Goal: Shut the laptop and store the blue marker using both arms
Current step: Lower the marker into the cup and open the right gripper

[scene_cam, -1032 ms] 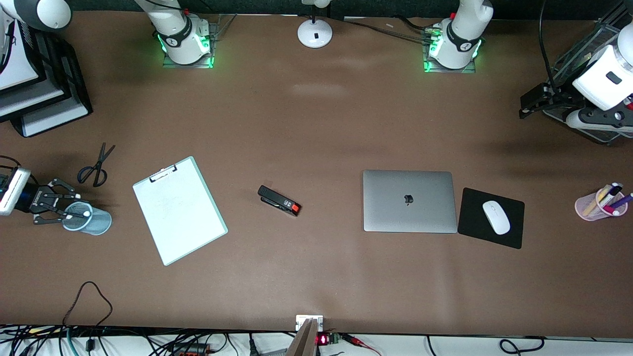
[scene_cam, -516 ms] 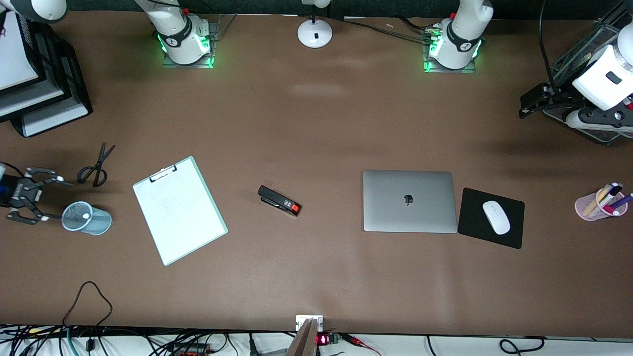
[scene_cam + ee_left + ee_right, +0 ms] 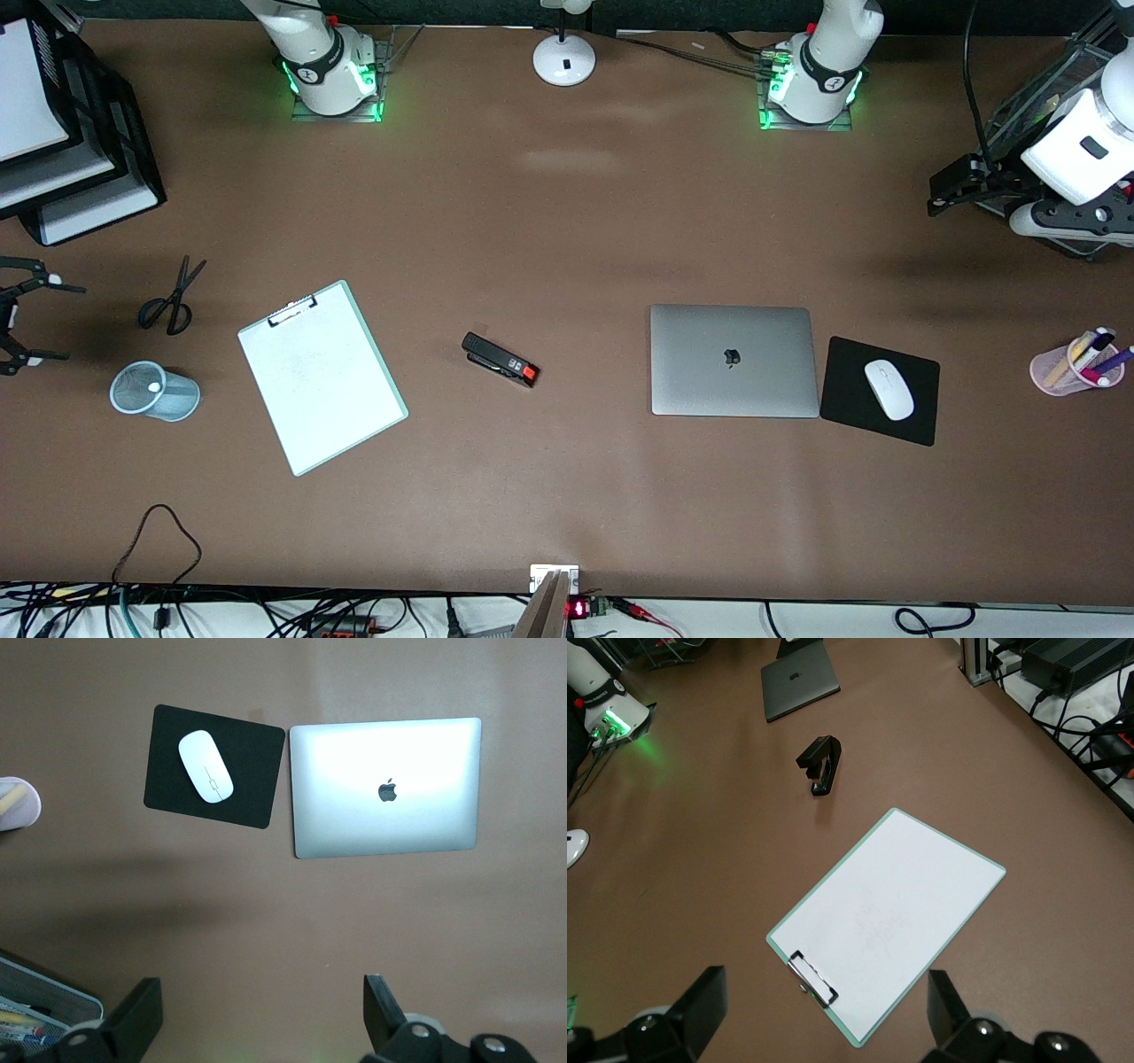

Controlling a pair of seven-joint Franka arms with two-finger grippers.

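The slim silver-grey laptop (image 3: 733, 361) lies shut on the brown tabletop (image 3: 567, 221), well apart from the spread, empty left tool (image 3: 261, 1014) and right tool (image 3: 19, 321) at either end.

place: robot lab, probably | evidence: bolted arm bases (image 3: 334, 75), cables (image 3: 159, 611) (table edge)
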